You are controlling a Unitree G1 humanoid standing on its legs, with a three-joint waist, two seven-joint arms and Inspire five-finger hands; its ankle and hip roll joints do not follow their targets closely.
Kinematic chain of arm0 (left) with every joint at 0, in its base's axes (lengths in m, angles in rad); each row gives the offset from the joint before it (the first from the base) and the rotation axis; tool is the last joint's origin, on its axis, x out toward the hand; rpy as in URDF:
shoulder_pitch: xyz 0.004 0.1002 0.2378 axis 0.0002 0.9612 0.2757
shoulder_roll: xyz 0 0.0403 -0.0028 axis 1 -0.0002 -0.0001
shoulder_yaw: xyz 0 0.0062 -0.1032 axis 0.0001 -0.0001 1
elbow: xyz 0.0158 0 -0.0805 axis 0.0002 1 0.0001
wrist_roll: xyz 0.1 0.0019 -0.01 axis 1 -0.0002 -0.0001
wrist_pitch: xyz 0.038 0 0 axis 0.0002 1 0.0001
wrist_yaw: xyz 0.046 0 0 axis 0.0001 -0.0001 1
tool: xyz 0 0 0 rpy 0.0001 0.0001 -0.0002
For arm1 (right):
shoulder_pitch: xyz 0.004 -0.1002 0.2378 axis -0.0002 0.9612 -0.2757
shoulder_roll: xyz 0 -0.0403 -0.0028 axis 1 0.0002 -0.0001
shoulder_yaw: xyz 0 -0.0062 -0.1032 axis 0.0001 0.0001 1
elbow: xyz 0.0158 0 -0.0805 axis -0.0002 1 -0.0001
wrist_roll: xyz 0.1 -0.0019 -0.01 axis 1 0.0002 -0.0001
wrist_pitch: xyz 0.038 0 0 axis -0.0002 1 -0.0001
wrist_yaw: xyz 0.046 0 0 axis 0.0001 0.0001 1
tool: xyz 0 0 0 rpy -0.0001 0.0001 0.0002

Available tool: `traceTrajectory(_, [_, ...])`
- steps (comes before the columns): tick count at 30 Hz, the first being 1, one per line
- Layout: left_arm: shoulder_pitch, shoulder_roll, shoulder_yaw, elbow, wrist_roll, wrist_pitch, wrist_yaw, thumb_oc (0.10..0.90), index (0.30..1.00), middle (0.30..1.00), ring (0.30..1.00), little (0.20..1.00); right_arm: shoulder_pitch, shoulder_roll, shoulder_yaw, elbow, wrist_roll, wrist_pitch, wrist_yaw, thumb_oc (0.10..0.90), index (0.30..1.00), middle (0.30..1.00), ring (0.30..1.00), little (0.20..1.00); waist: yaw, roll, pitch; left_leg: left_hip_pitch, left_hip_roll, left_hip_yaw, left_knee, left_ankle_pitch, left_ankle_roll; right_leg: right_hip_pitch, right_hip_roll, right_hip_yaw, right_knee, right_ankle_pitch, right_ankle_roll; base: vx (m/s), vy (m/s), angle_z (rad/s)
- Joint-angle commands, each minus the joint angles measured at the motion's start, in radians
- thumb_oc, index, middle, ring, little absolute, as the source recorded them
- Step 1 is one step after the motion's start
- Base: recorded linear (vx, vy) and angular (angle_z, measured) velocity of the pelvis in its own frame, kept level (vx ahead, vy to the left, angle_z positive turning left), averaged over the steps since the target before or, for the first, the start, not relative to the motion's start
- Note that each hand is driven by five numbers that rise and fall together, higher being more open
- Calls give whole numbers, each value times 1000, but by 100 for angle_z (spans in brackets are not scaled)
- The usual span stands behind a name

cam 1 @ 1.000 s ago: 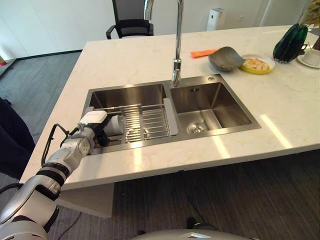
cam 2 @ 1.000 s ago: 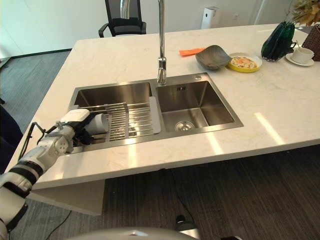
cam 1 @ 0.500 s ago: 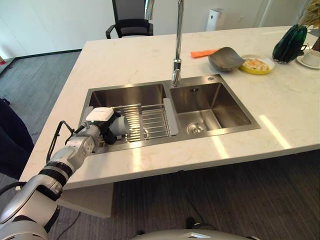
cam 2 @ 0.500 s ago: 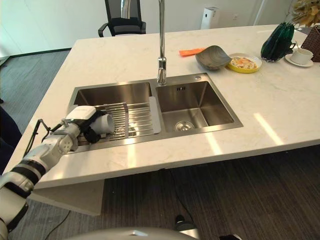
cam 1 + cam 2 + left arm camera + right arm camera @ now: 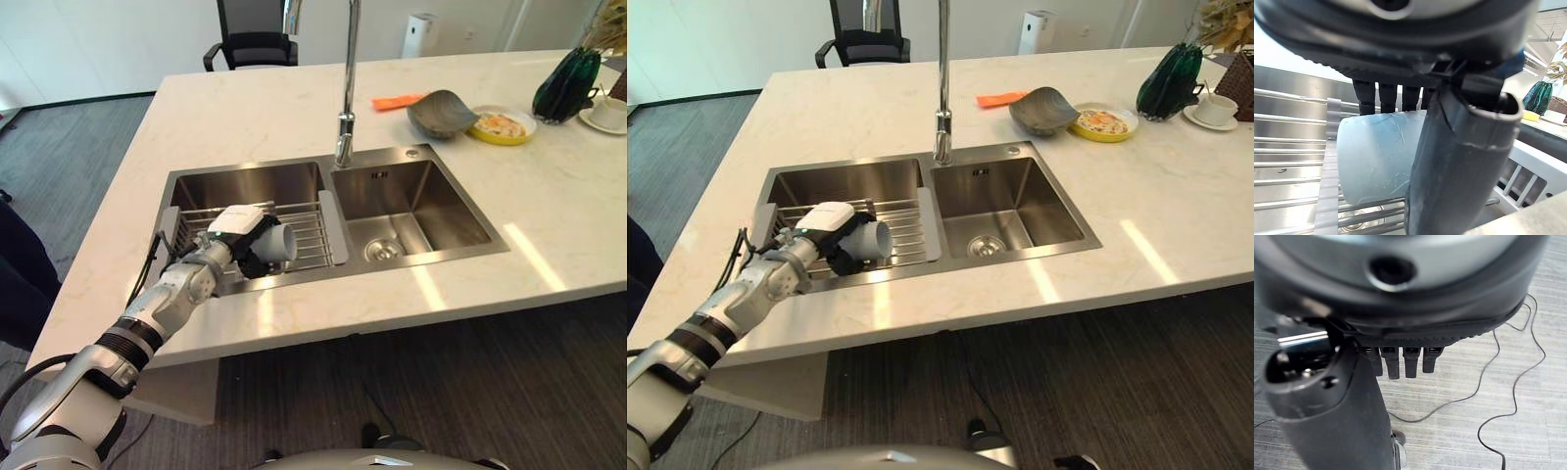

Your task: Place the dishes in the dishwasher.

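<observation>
a pale blue-white cup (image 5: 277, 242) is held by the left hand (image 5: 238, 241) at left of centre in the left eye view; fingers and thumb are seen curled round it in the left wrist view, the cup lying on its side with its open mouth turned to the frame's right; it is held just above the wire rack (image 5: 304, 235), which spans the left sink basin (image 5: 250, 185); the rack's pale end rail (image 5: 332, 227) stands just right of the cup, against the divider between the basins; the right sink basin (image 5: 411, 206) lies open at centre, only its drain (image 5: 381, 252) seen in it; the tall faucet (image 5: 346, 78) rises at upper centre behind the divider; a broad strip of bare marble counter (image 5: 245, 108) is noted around the sink on all sides, its near edge running across the lower half of the frame; at upper right, well apart from the hand, a grey bowl (image 5: 442, 113), a yellow plate of food (image 5: 503, 125), an orange cloth (image 5: 398, 102), a dark green vase (image 5: 565, 83) and a white cup on a saucer (image 5: 613, 112) are recorded; a black chair (image 5: 251, 34) stands beyond the far counter edge at upper left; the right hand (image 5: 1327, 421) is seen in the right wrist view over striped floor, fingers (image 5: 1400, 361) hanging relaxed, nothing held.
</observation>
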Motion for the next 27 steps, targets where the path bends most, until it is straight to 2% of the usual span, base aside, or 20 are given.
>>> traceTrajectory(1, [-131,-10,26,-84,-24,-47,16,400,300,300,300,300,-49,-19,19,44,-14,6,-23,800,900,900,900,900,-4,-11,-1,21,-8,1,11,-86,-13,22,-85,-55,18,-102,108,0,0,0])
traceTrajectory(3, [-131,-18,22,-72,-14,-43,11,400,300,300,300,300,-50,-17,21,46,-16,7,-21,800,900,900,900,900,-5,-11,-1,22,-8,2,11,-86,-13,21,-85,-54,18,-101,108,0,0,0])
traceTrajectory(4, [-132,-24,19,-61,-11,-40,9,455,382,382,382,382,-50,-17,21,46,-16,8,-21,800,900,900,900,900,-6,-10,-1,22,-8,3,11,-87,-13,21,-84,-54,18,-102,108,0,0,0])
traceTrajectory(6, [-132,-27,17,-49,-4,-34,4,646,669,669,669,669,-50,-17,20,48,-17,9,-21,800,900,900,900,900,-7,-10,0,23,-8,6,11,-87,-13,22,-84,-53,18,-102,108,0,0,0])
traceTrajectory(7, [-131,-31,22,-47,-4,-31,2,800,900,900,900,900,-50,-16,19,50,-18,10,-21,800,900,900,900,900,-7,-9,0,23,-8,7,11,-87,-13,22,-84,-53,18,-104,107,0,0,0])
traceTrajectory(20, [-114,-56,77,-111,-57,-24,29,800,900,900,900,900,-43,-4,19,51,-10,16,-18,800,900,900,900,900,-2,-12,-1,21,-10,-1,11,-87,-11,25,-84,-61,18,-105,105,0,0,0])
traceTrajectory(27, [-142,27,135,-214,-66,-34,56,800,900,900,900,900,-39,-3,21,48,-9,15,-15,800,900,900,900,900,10,-12,-4,19,-13,-10,11,-90,-10,29,-88,-67,18,-105,107,0,0,0])
